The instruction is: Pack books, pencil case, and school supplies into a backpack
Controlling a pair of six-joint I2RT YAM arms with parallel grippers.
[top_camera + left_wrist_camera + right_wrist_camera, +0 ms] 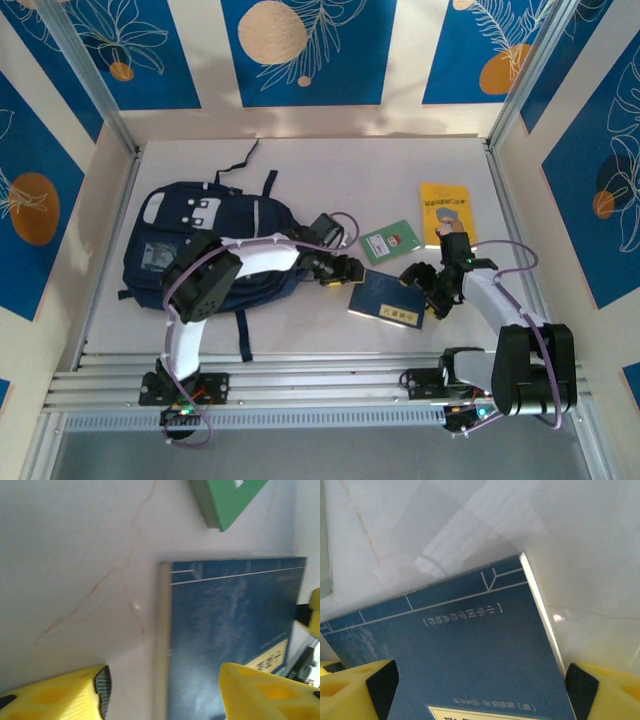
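The dark navy book (388, 300) lies flat on the pale worktop (300, 170), in front of and between the two arms and tilted a little off square. Its cover is plain deep blue with thin pale ruled lines near the edges, a short column of pale characters and a cream label at one end; the page block shows as a pale strip along one long side. Just behind it lies a small green book (390, 242) with a white patch, and behind and to the right of that a yellow book (447, 212), both flat on the worktop and apart from each other. The navy backpack (190, 235) with pale grey stripes lies at the left, front pocket up, straps trailing; from above I cannot tell what is inside it. The left claw (162, 680) is spread, one yellow finger over the blue cover and the other over bare worktop, with the book's page edge between them. The right claw (480, 680) is spread wide astride the opposite end of the same book, a finger at each side; whether its pads touch the book I cannot tell.
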